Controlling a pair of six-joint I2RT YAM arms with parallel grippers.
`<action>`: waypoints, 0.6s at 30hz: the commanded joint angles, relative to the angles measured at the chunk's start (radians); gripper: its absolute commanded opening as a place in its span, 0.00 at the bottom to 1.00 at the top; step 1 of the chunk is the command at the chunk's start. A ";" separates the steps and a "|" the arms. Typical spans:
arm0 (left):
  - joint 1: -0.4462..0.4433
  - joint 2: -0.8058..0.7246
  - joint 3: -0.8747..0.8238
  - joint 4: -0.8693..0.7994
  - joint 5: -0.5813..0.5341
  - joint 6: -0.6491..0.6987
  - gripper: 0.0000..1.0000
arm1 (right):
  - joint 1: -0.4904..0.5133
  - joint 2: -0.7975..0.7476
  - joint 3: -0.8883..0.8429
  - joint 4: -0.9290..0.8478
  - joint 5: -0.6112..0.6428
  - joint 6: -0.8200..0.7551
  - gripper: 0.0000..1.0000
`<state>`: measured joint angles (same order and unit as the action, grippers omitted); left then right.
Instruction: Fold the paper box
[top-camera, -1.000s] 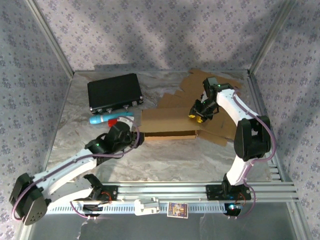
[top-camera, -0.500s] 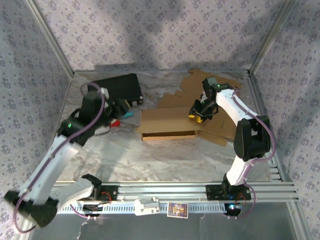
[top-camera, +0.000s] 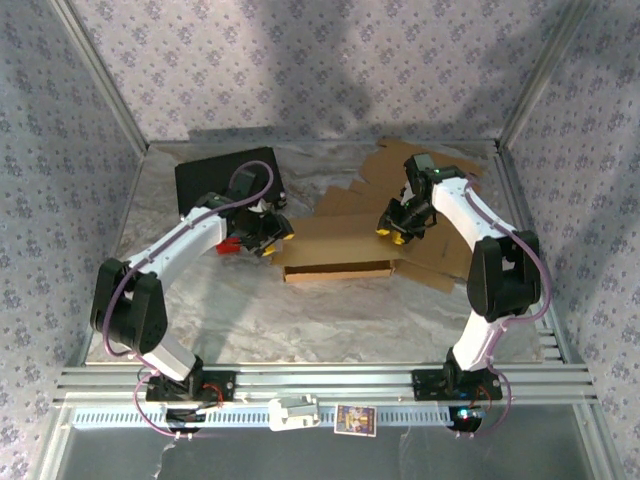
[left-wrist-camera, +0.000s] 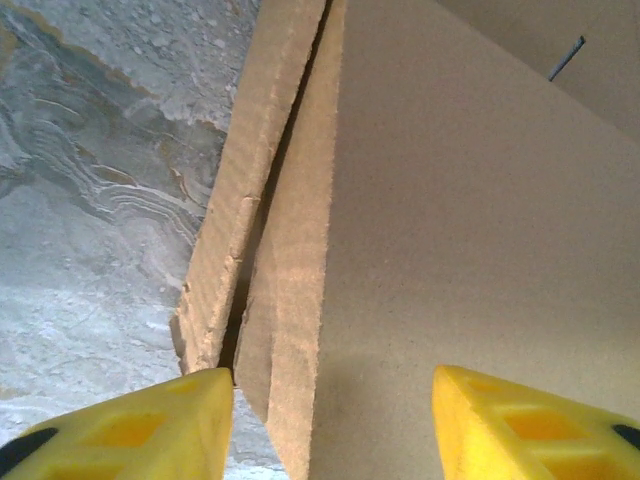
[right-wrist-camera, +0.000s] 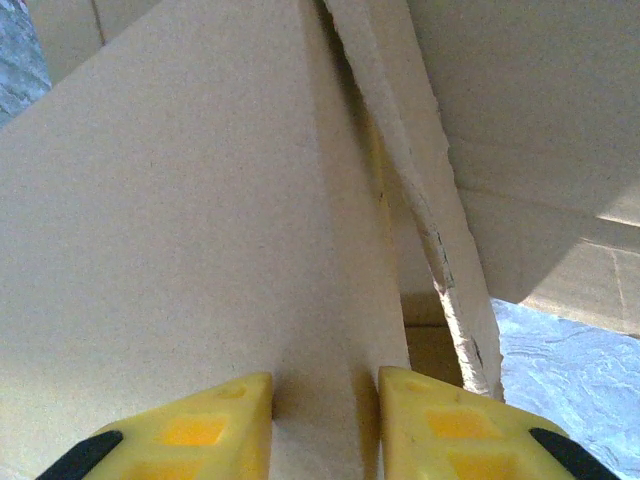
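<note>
The brown paper box lies in the middle of the table, a long shallow tray with its front wall up. At its left end my left gripper is open. In the left wrist view the yellow fingers straddle the box's end wall without touching it, and the gripper faces the big panel. My right gripper is at the box's right end. The right wrist view shows it shut on a folded corner of the box, with a torn-edged flap just to the right.
A black case lies at the back left, with a red item beside my left arm. Flat cardboard sheets spread over the back right. The table has a grey marble-patterned top. A small card sits on the front rail.
My left arm shifted a short way near the box's left end, and its jaws now straddle the end wall. The right arm and the box have not moved.
</note>
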<state>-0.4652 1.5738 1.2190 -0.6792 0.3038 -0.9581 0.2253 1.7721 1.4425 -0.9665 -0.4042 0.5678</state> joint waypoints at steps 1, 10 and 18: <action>0.002 0.008 -0.029 0.054 0.030 0.000 0.49 | 0.006 0.012 0.019 -0.006 0.005 -0.002 0.32; 0.002 -0.004 -0.125 0.155 0.010 -0.032 0.32 | 0.008 0.009 -0.006 0.004 0.007 -0.003 0.32; 0.002 -0.009 -0.172 0.147 -0.011 0.000 0.26 | 0.007 0.004 -0.047 0.015 0.035 -0.024 0.32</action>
<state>-0.4652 1.5734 1.0687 -0.5358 0.3012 -0.9779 0.2279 1.7744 1.4143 -0.9463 -0.3958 0.5663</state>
